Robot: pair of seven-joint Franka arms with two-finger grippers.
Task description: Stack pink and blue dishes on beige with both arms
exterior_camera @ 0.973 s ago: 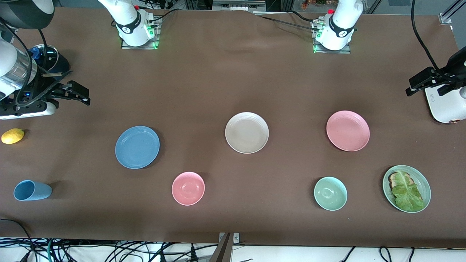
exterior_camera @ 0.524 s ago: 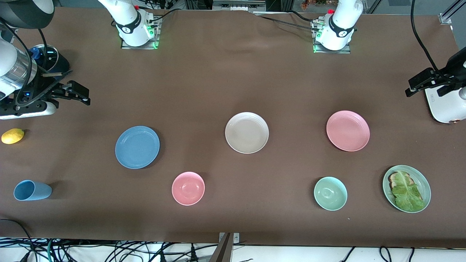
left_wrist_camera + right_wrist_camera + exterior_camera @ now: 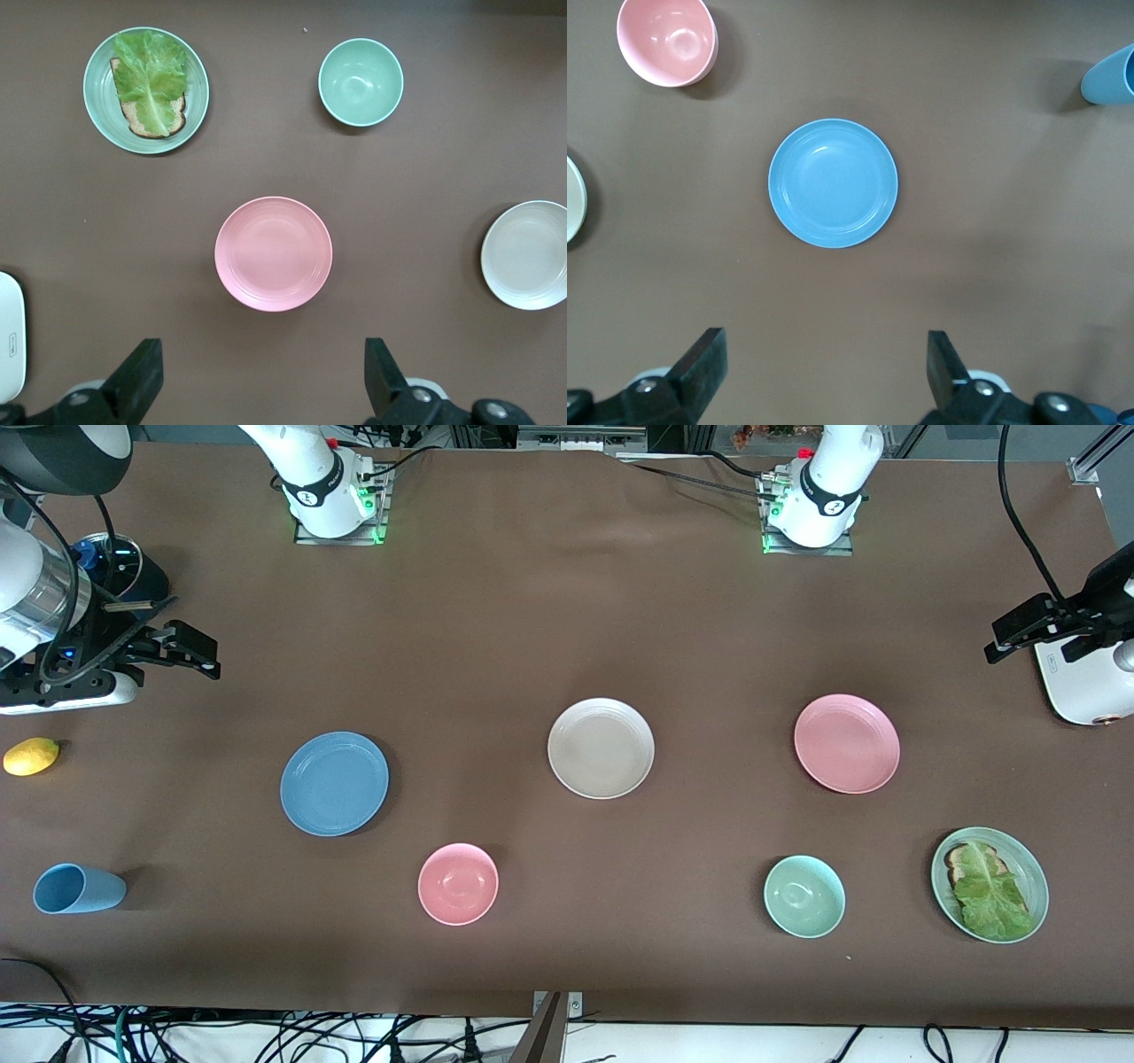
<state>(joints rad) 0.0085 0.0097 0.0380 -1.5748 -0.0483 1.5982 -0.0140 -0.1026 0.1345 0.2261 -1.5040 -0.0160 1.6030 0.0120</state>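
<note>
Three flat plates lie apart in a row on the brown table: the blue plate (image 3: 334, 783) toward the right arm's end, the beige plate (image 3: 601, 747) in the middle, and the pink plate (image 3: 846, 743) toward the left arm's end. My right gripper (image 3: 197, 654) hangs open and empty over the table near its end. In the right wrist view the blue plate (image 3: 833, 183) lies beneath the open right gripper (image 3: 824, 354). My left gripper (image 3: 1001, 638) hangs open beside a white appliance. The left wrist view shows the pink plate (image 3: 274, 253), the beige plate (image 3: 527, 255) and the empty left gripper (image 3: 263, 363).
Nearer the front camera stand a pink bowl (image 3: 458, 884), a pale green bowl (image 3: 804, 896), a pale green plate (image 3: 1029, 866) with toast and lettuce, and a light blue cup (image 3: 78, 888) on its side. A lemon (image 3: 31, 755), a white appliance (image 3: 1085, 686) and a black device (image 3: 115, 567) sit at the table's ends.
The left gripper has stayed beside the white appliance. The plates and the right gripper are where they were.
</note>
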